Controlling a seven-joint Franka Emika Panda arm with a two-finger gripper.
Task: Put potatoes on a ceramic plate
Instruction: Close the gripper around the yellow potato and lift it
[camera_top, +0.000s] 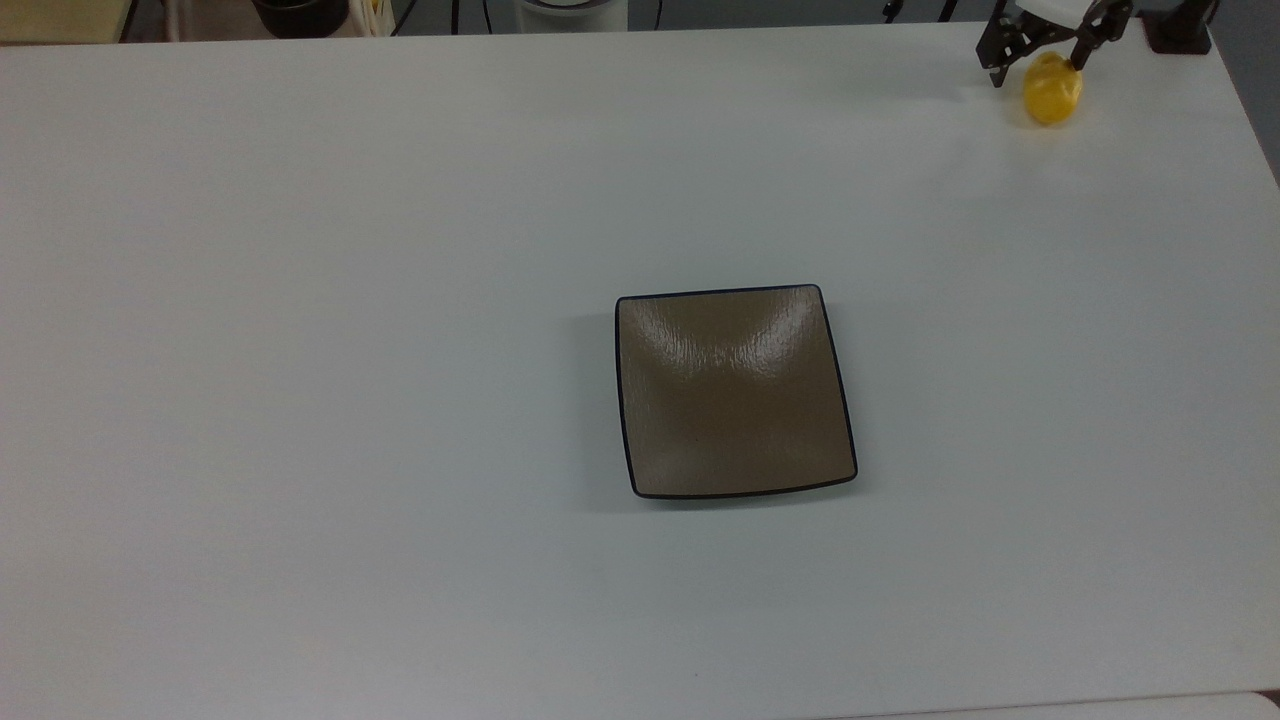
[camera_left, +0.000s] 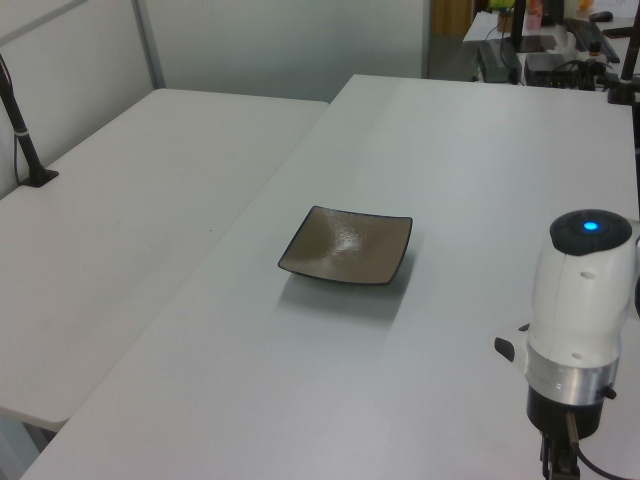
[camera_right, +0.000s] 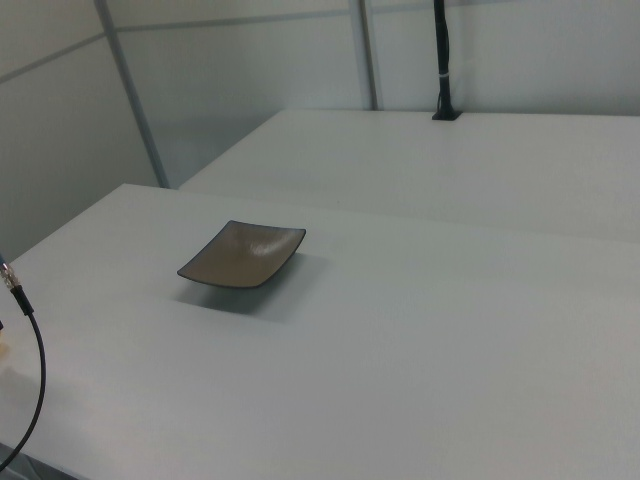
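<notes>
Top view, left to right: I see the ceramic plate bare, mid counter. Potato sits on the counter at the far top-right corner, well apart from the plate. My pincer is right over it, fingers spread, one on each side of its top end. Not clamped as far as I can see.

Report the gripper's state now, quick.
Gripper: open, fingers straddling the top of the potato on the table, not closed on it.
</notes>
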